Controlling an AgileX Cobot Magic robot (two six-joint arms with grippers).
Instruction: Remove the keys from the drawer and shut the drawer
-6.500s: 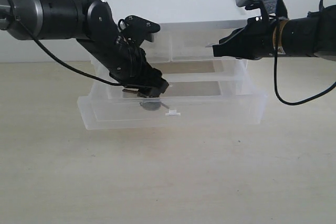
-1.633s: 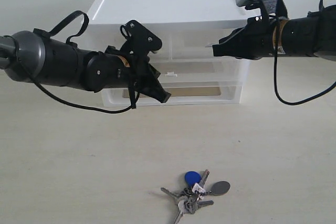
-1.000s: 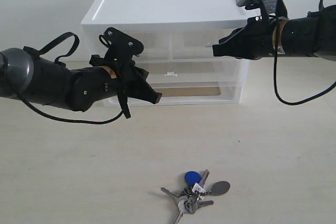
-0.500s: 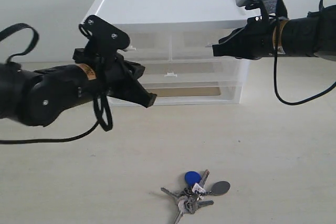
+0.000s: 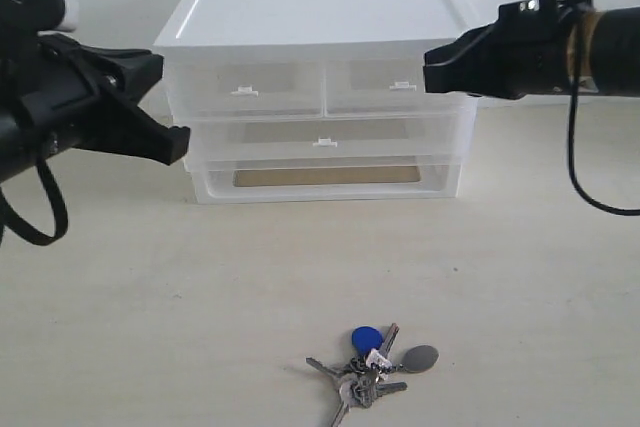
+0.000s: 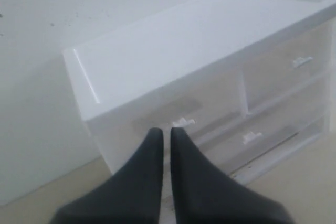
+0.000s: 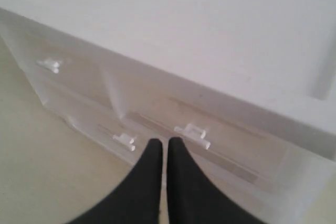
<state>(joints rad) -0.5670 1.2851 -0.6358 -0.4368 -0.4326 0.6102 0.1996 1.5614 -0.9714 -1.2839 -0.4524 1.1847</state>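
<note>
A small bunch of silver metal keys (image 5: 366, 375) on a ring, with a round blue fob and a grey oval tag, lies flat on the pale beige tabletop (image 5: 120, 327). It sits near the front edge of the exterior view, well apart from both arms.

Behind it stands a translucent plastic cabinet (image 5: 315, 7) with a flat white top. The wide, full-width translucent drawer (image 5: 260, 137) sits pushed in, its front flush with the cabinet face. Its small white tab handle (image 5: 323, 141) is at the centre. Above it are two half-width drawers (image 5: 250, 92), also shut, and below it the frosted open-fronted base frame (image 5: 325, 179).

The black left hand (image 5: 178, 143) hangs just off the cabinet's left side at the level of the wide drawer. Whether it touches the plastic is hard to tell from this angle. In the left wrist view its two fingers are pressed almost together (image 6: 165, 130), with only a thin slit between them and nothing pinched.

The black right hand (image 5: 433, 67) is raised at the cabinet's upper right corner, in front of the right half-width drawer. In the right wrist view its fingers are likewise pressed together (image 7: 164, 141) and empty.
</note>
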